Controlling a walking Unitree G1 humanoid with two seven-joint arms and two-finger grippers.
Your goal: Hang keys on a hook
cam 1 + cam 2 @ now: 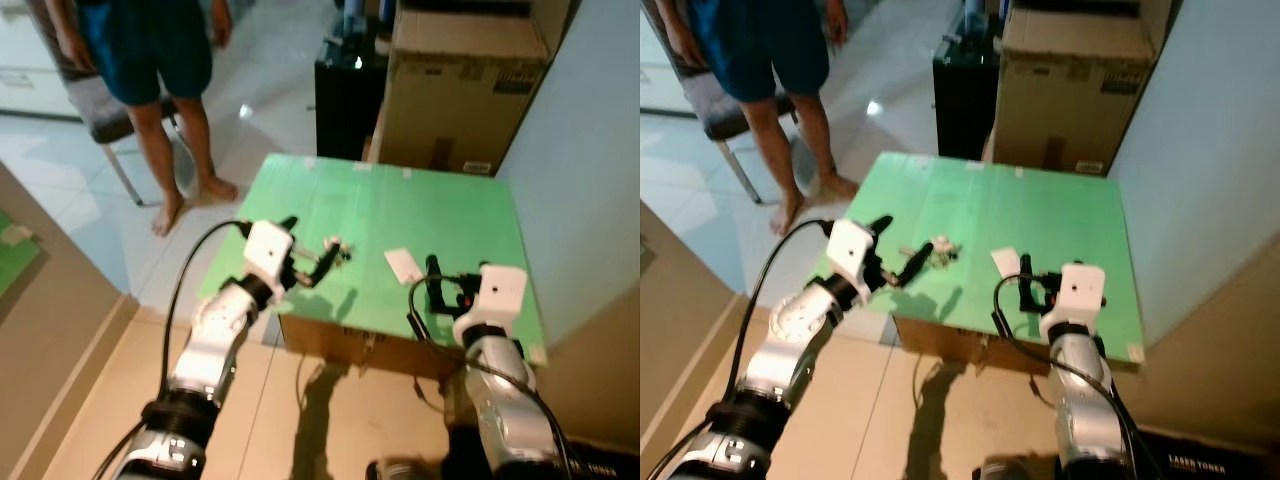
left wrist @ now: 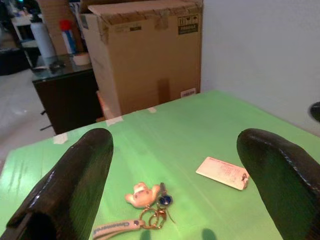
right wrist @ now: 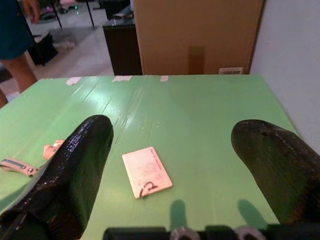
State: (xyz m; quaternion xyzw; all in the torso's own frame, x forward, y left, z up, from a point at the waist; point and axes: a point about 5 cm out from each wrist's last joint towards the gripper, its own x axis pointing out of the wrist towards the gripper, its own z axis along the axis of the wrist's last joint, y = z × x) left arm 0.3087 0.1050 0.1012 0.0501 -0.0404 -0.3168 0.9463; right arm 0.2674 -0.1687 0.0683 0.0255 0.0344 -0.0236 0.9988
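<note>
Keys [image 2: 145, 207] flat on green worktop [image 1: 440, 210], just ahead of left end effector [image 1: 322, 262], fingers spread, strap trailing back toward it. Right end effector [image 1: 436, 285] also spread, farther off, nearer white card [image 3: 146, 171].
</note>
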